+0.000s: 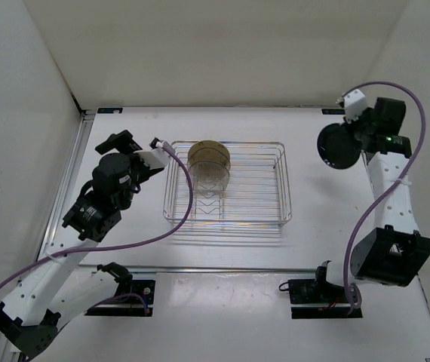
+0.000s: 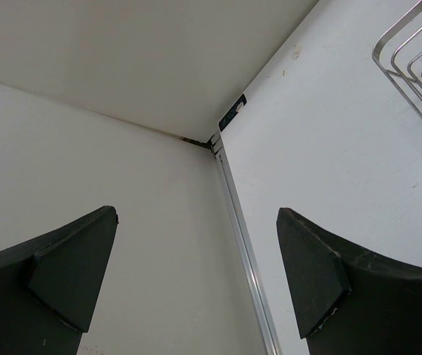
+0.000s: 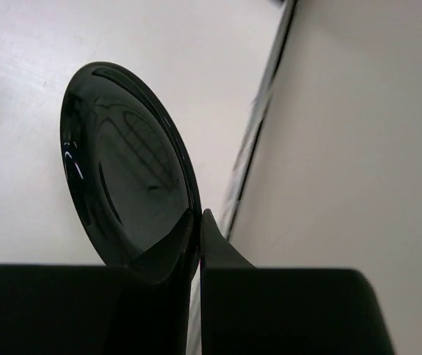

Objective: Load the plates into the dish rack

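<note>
The chrome wire dish rack (image 1: 260, 204) sits mid-table. A tan plate (image 1: 208, 154) stands on edge at its back left, with a pale translucent plate (image 1: 213, 178) upright just in front of it. My right gripper (image 1: 353, 130) is shut on the rim of the glossy black plate (image 1: 338, 145), held in the air right of the rack; in the right wrist view the black plate (image 3: 126, 170) is pinched between the fingers (image 3: 218, 248). My left gripper (image 1: 151, 154) is open and empty, left of the rack. The second pale plate cannot be made out.
White enclosure walls stand at the back and sides. A metal rail (image 2: 244, 251) runs along the table's left edge. The rack's corner (image 2: 411, 63) shows in the left wrist view. Purple cables hang from both arms.
</note>
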Robot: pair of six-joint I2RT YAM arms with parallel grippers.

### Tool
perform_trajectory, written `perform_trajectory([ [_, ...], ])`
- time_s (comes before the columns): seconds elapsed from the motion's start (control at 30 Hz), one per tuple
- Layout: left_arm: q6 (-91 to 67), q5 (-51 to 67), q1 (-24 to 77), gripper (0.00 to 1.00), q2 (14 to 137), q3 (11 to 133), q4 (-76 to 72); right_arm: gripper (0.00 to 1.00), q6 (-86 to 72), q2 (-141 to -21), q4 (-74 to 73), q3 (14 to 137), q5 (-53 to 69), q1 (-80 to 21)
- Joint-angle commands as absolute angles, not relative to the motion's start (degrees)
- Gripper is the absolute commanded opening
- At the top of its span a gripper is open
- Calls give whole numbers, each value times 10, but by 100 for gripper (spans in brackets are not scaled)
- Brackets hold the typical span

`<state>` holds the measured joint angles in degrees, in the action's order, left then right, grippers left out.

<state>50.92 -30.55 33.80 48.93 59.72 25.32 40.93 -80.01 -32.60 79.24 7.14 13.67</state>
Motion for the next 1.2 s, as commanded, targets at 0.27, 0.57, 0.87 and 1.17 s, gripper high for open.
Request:
perform_trajectory([
  [0.27, 499, -291, 323, 100, 457, 584, 253, 0, 547, -773, -95, 860, -258, -110],
  [0.57, 494, -291, 313, 100, 446, 573, 253, 0, 614, -791, -47, 833, -298, -295],
  [0.87, 494, -286, 308, 100, 446, 568, 258, 0, 673, -802, -33, 801, -298, -431],
  [1.17, 494, -286, 302, 100, 429, 556, 258, 0, 652, -809, -46, 771, -303, -523],
])
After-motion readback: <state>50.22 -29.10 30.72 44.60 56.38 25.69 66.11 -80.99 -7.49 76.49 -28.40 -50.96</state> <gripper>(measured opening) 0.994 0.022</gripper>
